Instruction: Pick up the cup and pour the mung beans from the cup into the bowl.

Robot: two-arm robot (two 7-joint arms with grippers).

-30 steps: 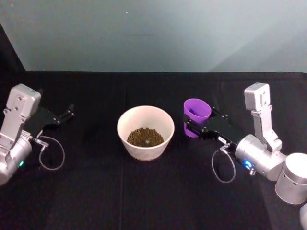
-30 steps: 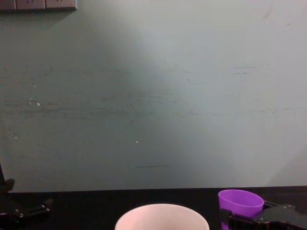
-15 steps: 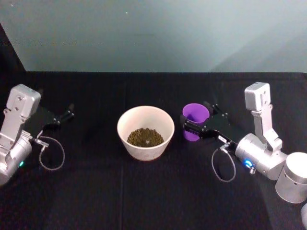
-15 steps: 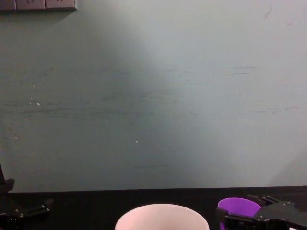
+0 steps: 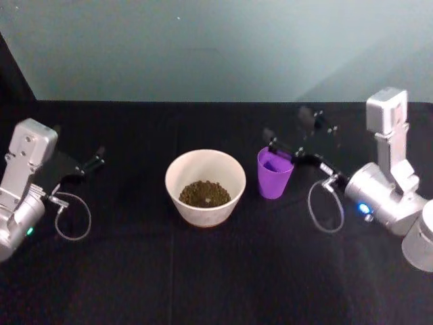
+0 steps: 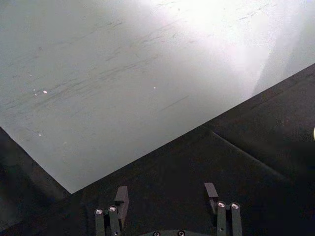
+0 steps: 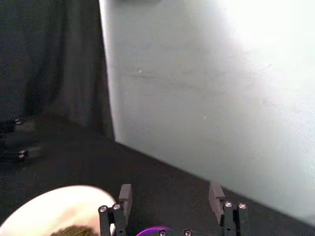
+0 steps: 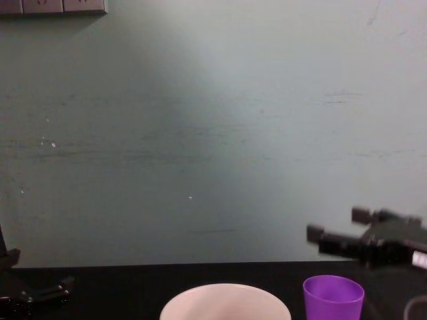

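Fingers of the right gripper (image 5: pixel 292 133) spread wide above the upright cup (image 5: pixel 274 173), beside the bowl (image 5: pixel 205 187).

Head looks down, chest level; both share the bowl (image 5: pixel 205 186).

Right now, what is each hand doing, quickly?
Left hand: open, holding nothing, off to the left.
Right hand: open, holding nothing, raised above the cup.
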